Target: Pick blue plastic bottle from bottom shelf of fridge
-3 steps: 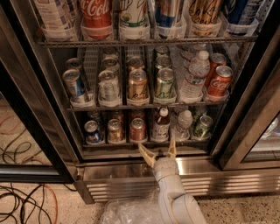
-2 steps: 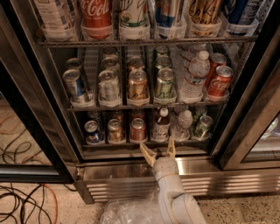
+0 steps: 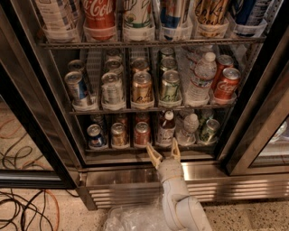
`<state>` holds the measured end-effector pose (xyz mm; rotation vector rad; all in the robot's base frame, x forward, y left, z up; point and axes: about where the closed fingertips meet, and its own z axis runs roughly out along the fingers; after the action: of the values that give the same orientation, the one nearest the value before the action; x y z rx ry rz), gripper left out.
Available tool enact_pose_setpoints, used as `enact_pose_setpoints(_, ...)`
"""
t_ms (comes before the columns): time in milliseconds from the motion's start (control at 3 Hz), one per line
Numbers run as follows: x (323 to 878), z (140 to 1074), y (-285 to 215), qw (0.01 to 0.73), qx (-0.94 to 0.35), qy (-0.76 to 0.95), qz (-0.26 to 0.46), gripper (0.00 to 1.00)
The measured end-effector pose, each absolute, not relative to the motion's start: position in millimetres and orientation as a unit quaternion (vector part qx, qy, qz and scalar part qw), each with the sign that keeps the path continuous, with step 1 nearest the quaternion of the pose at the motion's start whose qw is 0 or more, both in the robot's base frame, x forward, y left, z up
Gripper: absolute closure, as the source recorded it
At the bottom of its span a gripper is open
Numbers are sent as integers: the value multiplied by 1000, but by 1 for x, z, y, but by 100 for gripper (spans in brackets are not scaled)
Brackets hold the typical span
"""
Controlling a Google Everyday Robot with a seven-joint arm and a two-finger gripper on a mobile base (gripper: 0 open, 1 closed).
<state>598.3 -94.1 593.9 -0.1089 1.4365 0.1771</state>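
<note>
Looking down at the nearest ground, we have a crumpled clear plastic bag (image 3: 128,220) on the speckled floor, with dark and orange cables (image 3: 22,205) trailing off to the left. Rising past the bag comes the white arm (image 3: 180,205), and at its tip the gripper (image 3: 163,148) sits right at the front edge of the fridge (image 3: 255,117), above the ribbed steel base (image 3: 117,191). Its two tan fingers (image 3: 153,155) are spread wide in a V, and nothing is held between them. We cannot tell whether the tips touch the rail.

Just behind those tips runs the bottom shelf (image 3: 113,152), and there is our target: the blue plastic bottle (image 3: 166,128), upright, white cap on top, dark body with a pale label, standing in the lane straight beyond the spread fingers. To its left we count a red can (image 3: 142,133), a gold can (image 3: 118,134) and a blue can (image 3: 95,136). To its right stands a clear water bottle (image 3: 189,127), then a green can (image 3: 209,130).

One level up, the middle shelf (image 3: 135,109) carries a row of cans, a taller water bottle (image 3: 200,80) and two red cola cans (image 3: 226,82) on the right. Farthest away, at the top, we see a Coca-Cola can (image 3: 99,13) among other large drinks.
</note>
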Motion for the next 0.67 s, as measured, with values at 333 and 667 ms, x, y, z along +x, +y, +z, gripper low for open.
enact_pose_setpoints(333,605,595,-97,750,-46,655,76,31)
enact_pose_setpoints(667,612,597,-101,752,-40,654,70,30)
